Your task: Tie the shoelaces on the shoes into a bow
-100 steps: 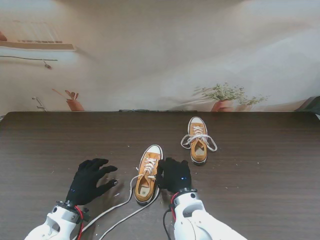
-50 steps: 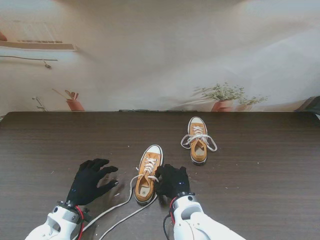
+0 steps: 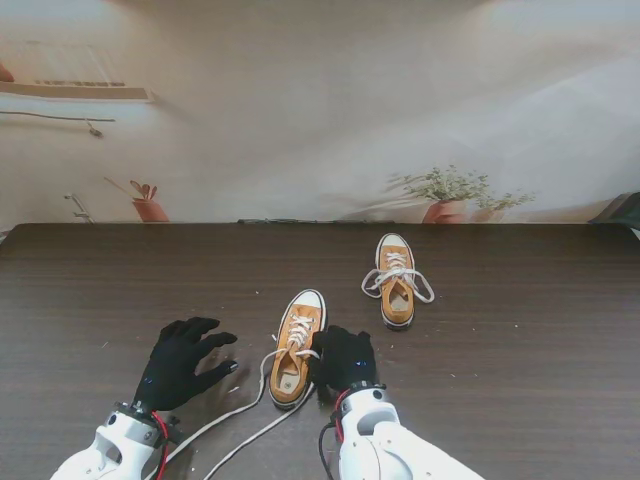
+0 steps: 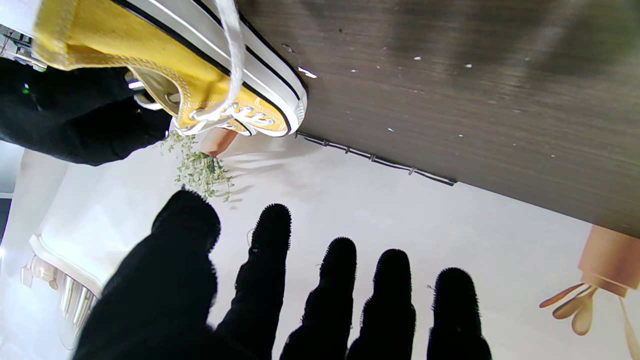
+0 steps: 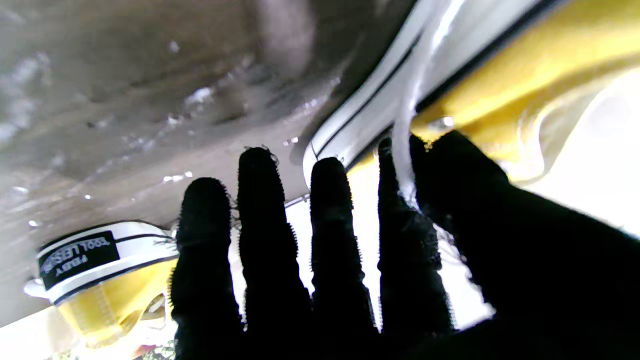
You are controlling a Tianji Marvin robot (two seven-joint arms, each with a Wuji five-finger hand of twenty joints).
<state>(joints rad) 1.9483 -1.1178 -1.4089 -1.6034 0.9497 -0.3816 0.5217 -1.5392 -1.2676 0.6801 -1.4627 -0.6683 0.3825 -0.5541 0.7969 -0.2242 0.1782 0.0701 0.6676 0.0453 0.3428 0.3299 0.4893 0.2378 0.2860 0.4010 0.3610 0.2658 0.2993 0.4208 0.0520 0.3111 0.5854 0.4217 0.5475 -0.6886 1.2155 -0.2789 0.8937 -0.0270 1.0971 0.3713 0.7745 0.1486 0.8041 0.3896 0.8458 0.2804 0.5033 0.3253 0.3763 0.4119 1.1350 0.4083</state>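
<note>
You have two low-top canvas shoes in mustard yellow on the dark wood-grain desk (image 3: 520, 330), its surface flecked with pale specks. The near shoe (image 3: 296, 348) lies just left of centre, toe pointing far, with a white rubber toe cap and a black-lined white sole band. The far shoe (image 3: 397, 279) sits to the right and well apart from it, with its white laces tied in a bow, loops out to either side.

Your right hand (image 3: 345, 360), in a fuzzy black glove, is pressed against the near shoe's right side. In the right wrist view, a flat white lace (image 5: 407, 145) runs between thumb and index fingers (image 5: 400, 200), which are not closed on it; the other three are straight and close together.

Your left hand (image 3: 180, 360) hovers to the left of the near shoe, not touching it, fingers (image 4: 270, 240) spread apart and holding nothing.

Two long lace ends (image 3: 235, 425) of woven white cord trail from the near shoe toward you across the desk, between your arms.
</note>
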